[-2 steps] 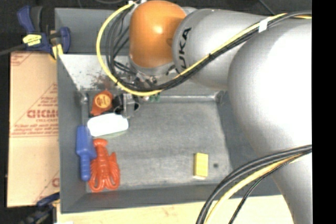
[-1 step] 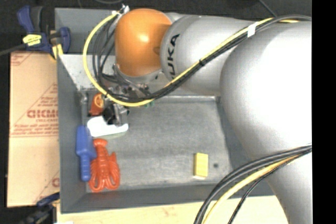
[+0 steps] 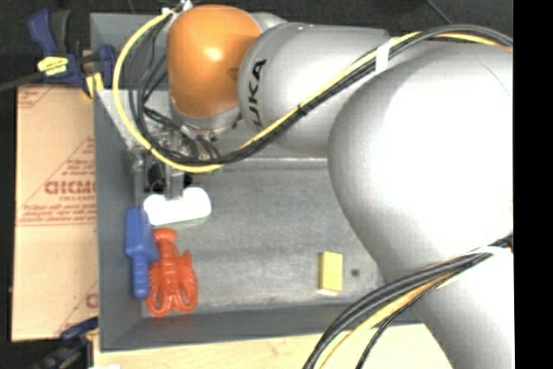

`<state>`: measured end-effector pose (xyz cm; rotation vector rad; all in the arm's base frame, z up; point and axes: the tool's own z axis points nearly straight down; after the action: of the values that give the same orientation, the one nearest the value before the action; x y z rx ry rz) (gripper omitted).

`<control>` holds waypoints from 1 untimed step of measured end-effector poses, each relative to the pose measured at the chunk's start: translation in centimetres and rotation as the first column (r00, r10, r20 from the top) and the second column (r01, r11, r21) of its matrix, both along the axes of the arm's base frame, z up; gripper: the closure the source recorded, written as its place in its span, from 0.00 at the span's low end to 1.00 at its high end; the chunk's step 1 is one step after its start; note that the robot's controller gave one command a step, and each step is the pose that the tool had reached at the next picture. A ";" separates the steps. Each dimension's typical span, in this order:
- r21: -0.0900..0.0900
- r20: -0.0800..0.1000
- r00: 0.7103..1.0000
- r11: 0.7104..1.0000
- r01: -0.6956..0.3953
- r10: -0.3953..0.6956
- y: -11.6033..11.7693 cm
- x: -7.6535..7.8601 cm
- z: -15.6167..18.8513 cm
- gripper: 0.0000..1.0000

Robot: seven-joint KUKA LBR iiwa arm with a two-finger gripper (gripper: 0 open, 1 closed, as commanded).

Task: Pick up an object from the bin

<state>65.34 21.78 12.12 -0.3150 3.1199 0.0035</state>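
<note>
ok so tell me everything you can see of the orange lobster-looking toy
The orange-red toy looks like a small lobster in glossy plastic or rubber, with a knobbly narrow end and curved, looped lobes at the other. It lies flat on the bin floor near the lower left corner of the view, lengthwise beside the blue toy and seemingly touching it. A white piece lies just beyond its narrow end.

Arm stretched in from right, wrist turned down; orange cover uppermost, yellow cable looped.
</note>
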 end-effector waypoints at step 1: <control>-0.001 0.015 0.951 0.951 -0.310 0.310 1.5 -0.1 -1.3 0.00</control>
<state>65.23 23.29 10.84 -0.7972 3.0180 0.0052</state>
